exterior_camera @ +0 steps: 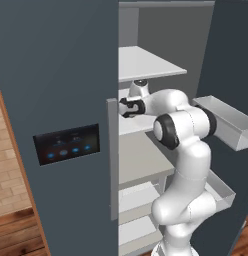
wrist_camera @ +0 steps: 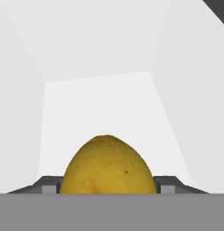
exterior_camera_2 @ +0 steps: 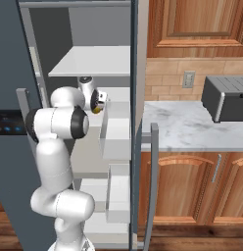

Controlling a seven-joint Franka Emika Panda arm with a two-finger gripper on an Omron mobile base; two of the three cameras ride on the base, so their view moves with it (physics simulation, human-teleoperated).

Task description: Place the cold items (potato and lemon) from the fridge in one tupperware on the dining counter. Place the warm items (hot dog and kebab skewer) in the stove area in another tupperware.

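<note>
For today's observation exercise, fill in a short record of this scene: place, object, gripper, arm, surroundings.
place: inside the open dark grey fridge, at a white shelf
object: yellow-brown oval potato, between the finger tips
gripper: gripper flanks the potato; contact unclear
arm: white arm reaching into fridge
surroundings: marble counter, wooden cabinets

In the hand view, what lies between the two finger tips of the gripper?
The yellow-brown potato lies between the gripper's fingertips, as the hand view shows.
</note>
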